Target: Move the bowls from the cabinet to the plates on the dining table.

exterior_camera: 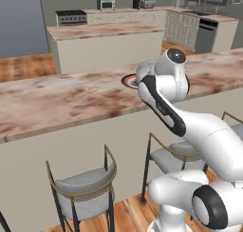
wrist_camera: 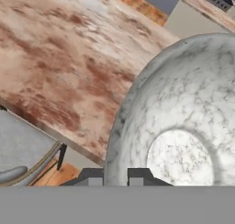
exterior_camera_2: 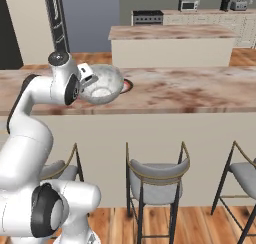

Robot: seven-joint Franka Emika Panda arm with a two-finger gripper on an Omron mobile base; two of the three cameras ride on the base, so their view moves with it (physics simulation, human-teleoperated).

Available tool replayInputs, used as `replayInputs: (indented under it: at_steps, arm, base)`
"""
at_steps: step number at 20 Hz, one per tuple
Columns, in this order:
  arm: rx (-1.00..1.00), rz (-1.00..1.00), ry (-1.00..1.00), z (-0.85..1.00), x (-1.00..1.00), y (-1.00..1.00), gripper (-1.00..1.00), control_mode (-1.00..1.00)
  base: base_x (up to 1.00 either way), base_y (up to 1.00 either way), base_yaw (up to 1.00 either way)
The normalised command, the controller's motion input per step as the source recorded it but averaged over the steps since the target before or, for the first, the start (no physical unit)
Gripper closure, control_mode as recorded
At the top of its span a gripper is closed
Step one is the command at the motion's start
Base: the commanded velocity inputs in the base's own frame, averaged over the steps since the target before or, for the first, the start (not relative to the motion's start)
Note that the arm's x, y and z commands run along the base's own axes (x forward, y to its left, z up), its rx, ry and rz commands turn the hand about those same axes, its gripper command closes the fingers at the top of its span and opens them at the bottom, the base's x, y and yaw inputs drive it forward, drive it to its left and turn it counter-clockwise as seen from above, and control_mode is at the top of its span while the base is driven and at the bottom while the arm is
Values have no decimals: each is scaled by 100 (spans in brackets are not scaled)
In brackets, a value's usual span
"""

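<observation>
While clamped by its rim, stone-look bowl (exterior_camera_2: 101, 84) just ahead of closed gripper (wrist_camera: 114, 176), above dining table (exterior_camera_2: 200, 90).

Home kitchen: stove (exterior_camera: 71, 17), microwave (exterior_camera: 107, 4), island (exterior_camera: 107, 44), probably a dishwasher (exterior_camera: 206, 35)
</observation>
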Motion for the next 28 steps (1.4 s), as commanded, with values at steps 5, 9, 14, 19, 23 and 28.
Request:
replayInputs:
  at_steps: [5, 9, 14, 19, 23, 28]
  arm:
    - [10, -4, 16, 57, 31, 0, 100, -100]
    - [0, -1, 18, 15, 40, 0, 100, -100]
    - [-10, 0, 17, 0, 38, 10, 100, -100]
    - [-20, 0, 11, -3, 26, 22, 100, -100]
    - [-28, 0, 1, -13, 0, 27, 100, -100]
    - [-25, 0, 0, -23, -3, 19, 100, -100]
  base:
    - [0, 0, 0]
    - [0, 0, 0]
    - [0, 0, 0]
    - [0, 0, 0]
    - [0, 0, 0]
    - [0, 0, 0]
